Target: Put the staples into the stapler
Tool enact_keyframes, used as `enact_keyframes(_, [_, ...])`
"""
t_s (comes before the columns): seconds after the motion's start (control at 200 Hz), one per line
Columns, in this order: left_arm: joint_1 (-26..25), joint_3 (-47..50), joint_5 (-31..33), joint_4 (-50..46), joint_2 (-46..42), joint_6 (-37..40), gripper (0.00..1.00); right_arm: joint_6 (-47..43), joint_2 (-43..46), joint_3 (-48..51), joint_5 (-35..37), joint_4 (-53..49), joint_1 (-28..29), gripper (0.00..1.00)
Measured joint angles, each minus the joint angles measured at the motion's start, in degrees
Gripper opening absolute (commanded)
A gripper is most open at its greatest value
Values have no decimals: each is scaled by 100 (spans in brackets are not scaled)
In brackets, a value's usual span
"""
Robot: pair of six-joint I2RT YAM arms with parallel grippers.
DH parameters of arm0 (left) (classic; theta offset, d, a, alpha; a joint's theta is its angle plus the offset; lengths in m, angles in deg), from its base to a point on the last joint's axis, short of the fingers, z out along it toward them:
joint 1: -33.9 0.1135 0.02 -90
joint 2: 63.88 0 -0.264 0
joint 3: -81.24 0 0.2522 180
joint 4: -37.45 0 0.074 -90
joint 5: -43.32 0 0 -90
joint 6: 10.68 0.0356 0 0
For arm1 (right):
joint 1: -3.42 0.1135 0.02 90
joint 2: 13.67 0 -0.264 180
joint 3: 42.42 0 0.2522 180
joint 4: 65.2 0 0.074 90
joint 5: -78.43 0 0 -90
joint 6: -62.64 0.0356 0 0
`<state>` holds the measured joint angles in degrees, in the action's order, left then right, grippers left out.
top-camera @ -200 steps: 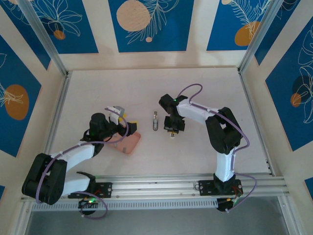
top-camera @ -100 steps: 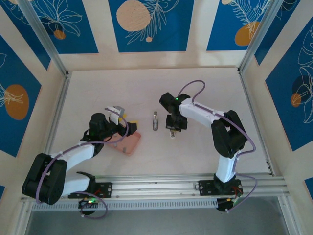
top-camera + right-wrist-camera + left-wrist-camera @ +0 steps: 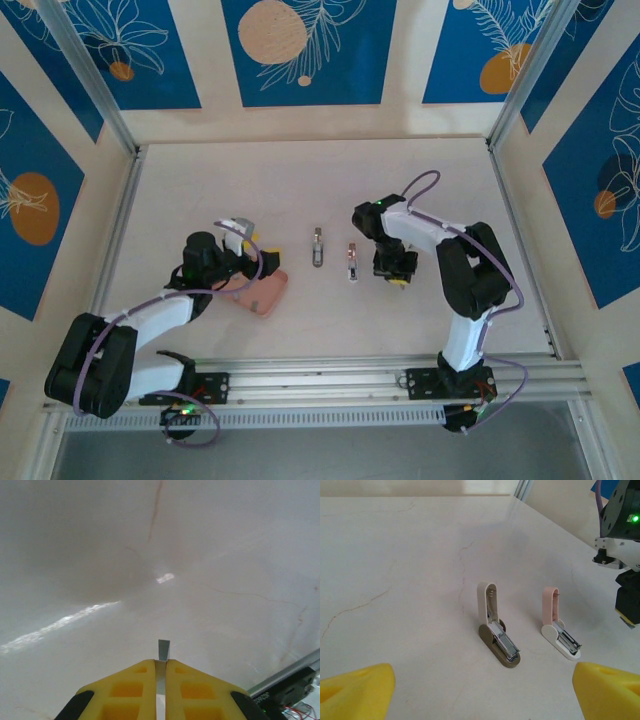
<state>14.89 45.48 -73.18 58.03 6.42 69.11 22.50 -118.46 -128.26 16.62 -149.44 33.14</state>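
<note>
Staple strip [image 3: 163, 649]: one, pinched between the clenched pads of my right gripper [image 3: 161, 667], its end showing past the tips.

Staplers: two, both hinged open on the table [image 3: 300, 180], long axes running 12-to-6 in the top view. The grey stapler [image 3: 317, 247] lies centre, the pink-and-white stapler [image 3: 352, 262] just beside it at 3 o'clock.

From my right gripper, the pink-and-white one lies near at 9 o'clock and the grey one beyond it, so the right arm is nearer.

Left gripper [image 3: 252, 248]: well apart at 9 o'clock of the grey stapler, fingers [image 3: 355, 690] spread wide, grasping nothing.

Salmon tray [image 3: 268, 295]: one, at its 5 o'clock; contents cannot be told.
</note>
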Motion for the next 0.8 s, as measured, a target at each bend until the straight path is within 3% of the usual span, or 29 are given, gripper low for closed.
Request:
enact_keyframes(0.62, [0,0,0,0,2,0,92,-7,-614,170,131,177,144,12])
enact_keyframes(0.8, [0,0,0,0,2,0,92,-46,-726,160,22,289,249,23])
